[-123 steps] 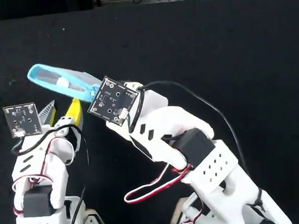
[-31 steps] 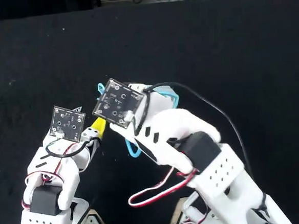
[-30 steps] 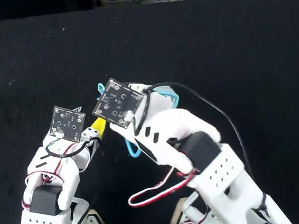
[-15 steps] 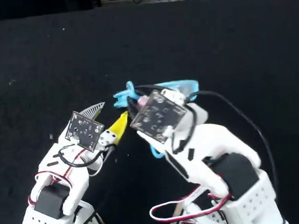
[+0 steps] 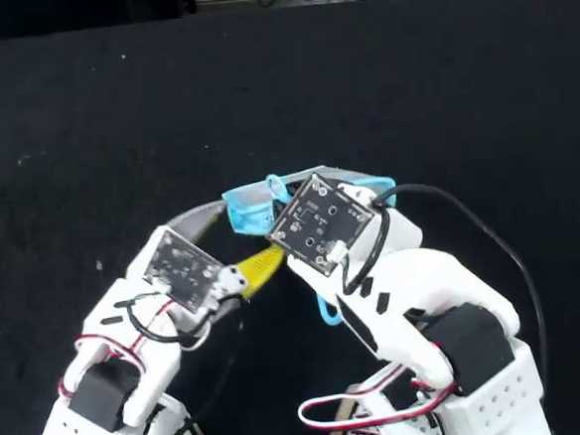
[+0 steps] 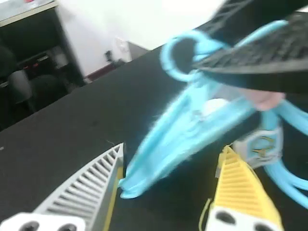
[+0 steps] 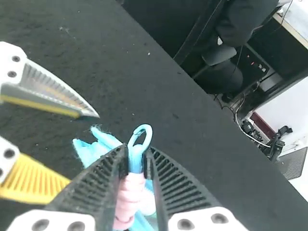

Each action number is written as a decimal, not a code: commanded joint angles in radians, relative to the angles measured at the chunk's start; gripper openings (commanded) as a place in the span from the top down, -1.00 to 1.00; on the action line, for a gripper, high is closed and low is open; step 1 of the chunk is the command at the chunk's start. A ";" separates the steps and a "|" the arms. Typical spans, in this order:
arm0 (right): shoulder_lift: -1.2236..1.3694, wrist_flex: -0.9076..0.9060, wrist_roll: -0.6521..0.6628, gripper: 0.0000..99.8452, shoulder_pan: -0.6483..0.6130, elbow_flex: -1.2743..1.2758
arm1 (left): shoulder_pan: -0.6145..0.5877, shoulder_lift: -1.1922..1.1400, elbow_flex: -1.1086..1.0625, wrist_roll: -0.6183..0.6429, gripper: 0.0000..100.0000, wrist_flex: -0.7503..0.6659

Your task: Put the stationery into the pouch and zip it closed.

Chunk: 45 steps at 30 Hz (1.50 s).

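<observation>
The pouch [image 5: 249, 208] is held in the right gripper [image 7: 136, 152]; its end lies inside the left gripper [image 6: 173, 150].

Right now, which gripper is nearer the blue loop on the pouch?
Right. The right gripper is shut on the blue loop. The left gripper is open, its fingers either side of the pouch at its end, away from the loop.

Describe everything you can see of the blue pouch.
The pouch is light blue, soft and partly see-through, with blue loops at one end. It looks crumpled and lifted above the table. The right hand pinches one loop, with a pink thing just below it. The pouch's other end lies between the fingers of the open left hand; contact there is unclear.
</observation>
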State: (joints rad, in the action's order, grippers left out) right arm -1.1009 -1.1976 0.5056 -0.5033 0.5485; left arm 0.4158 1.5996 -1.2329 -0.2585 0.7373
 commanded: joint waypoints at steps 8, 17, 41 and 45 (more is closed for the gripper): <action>-0.021 -0.017 -0.002 0.98 0.018 -0.067 | 0.036 -0.103 -0.030 -0.009 0.40 -0.166; -0.021 -0.015 0.000 0.98 0.025 -0.067 | 0.058 -0.186 -0.030 -0.002 0.53 -0.190; 0.010 0.146 -0.149 0.98 -0.086 -0.041 | -0.077 0.137 0.216 -0.008 0.94 0.396; 0.054 0.123 -0.149 0.98 -0.089 -0.045 | -0.084 0.135 0.222 -0.008 0.92 0.436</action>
State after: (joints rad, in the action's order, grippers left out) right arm -1.0702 -1.0886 0.3659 -0.5892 0.5363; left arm 0.3636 1.7423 -1.0794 -0.2555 1.1347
